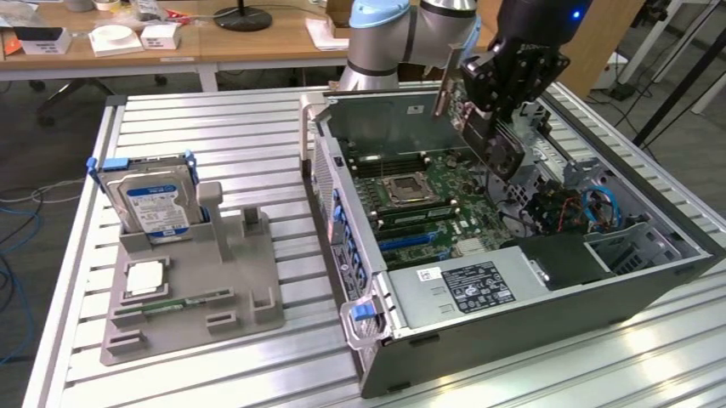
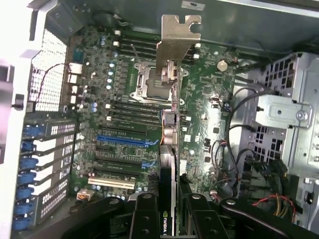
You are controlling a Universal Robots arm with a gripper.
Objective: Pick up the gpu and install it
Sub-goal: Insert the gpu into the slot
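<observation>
While my gripper clamps the graphics card, I hold it edge-down above the motherboard inside the open case. If its edge misses the blue slot or snags the cables, it may jam or twist.

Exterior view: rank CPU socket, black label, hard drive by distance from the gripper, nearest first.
1. CPU socket: inside the case, closest to the gripper holding the gpu.
2. Label: on the cover at the case's near end.
3. Hard drive: outside the case, in the holder at the exterior view's left.
</observation>
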